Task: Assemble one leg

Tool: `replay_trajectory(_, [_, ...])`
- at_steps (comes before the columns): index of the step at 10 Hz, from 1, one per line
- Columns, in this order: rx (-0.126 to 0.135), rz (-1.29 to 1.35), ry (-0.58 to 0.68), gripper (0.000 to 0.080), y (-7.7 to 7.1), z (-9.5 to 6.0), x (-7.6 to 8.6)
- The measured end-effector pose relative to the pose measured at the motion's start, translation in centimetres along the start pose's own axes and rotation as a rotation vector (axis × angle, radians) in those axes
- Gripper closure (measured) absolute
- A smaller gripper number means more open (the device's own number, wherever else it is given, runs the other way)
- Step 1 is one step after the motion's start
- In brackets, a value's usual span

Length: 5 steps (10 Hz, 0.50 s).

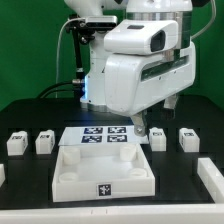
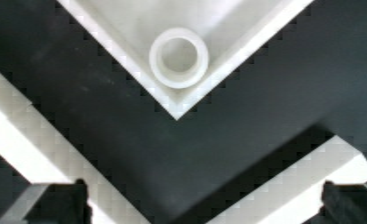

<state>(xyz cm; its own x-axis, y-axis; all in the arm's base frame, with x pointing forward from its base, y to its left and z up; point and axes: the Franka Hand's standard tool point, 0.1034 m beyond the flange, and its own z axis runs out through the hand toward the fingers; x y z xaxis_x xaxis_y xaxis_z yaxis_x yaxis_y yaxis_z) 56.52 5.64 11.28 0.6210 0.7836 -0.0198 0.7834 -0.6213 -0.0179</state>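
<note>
Several small white legs with tags stand in a row on the black table: two at the exterior view's left (image 1: 16, 143) (image 1: 44, 142) and two at its right (image 1: 158, 138) (image 1: 188, 137). My gripper (image 1: 141, 126) hangs well above the table, between the marker board and the nearer right leg. It holds nothing. In the wrist view the gripper (image 2: 198, 205) is open, its dark fingertips (image 2: 52, 200) far apart with only dark table and white bands between them. A corner of the large white tray-like piece with a round socket (image 2: 176, 55) lies ahead of the jaws.
The white tray-like piece (image 1: 75, 181) lies at the front centre. The marker board (image 1: 103, 136) lies behind it. Further white parts show at the exterior view's right edge (image 1: 212, 176) and left edge (image 1: 2, 175). The arm's bulky white body (image 1: 140, 60) hangs over the back.
</note>
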Motion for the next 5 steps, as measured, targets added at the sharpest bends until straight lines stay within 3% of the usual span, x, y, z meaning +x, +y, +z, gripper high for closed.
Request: replay_trajectory(5, [0.000,0.000,0.000,0.0150,0.00,0.01,0.00])
